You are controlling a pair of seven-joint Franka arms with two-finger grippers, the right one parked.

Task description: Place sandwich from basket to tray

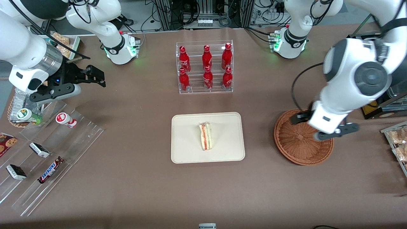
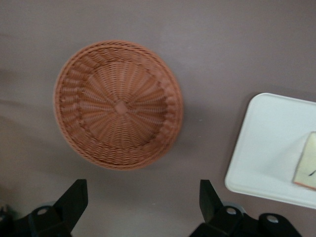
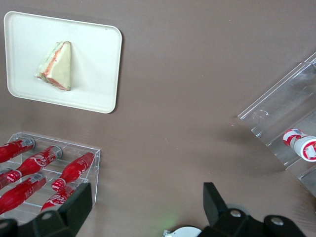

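Observation:
The sandwich, a pale wedge with red and green filling, lies on the cream tray in the middle of the table. It also shows in the right wrist view as the sandwich on the tray. The round wicker basket stands beside the tray, toward the working arm's end, with nothing in it. My gripper hangs above the basket's rim, apart from it. In the left wrist view my gripper is open with nothing between its fingers, near the basket, the tray and a corner of the sandwich.
A clear rack of red bottles stands farther from the front camera than the tray. A tiered clear rack with snack bars lies toward the parked arm's end. Packaged snacks sit at the working arm's end.

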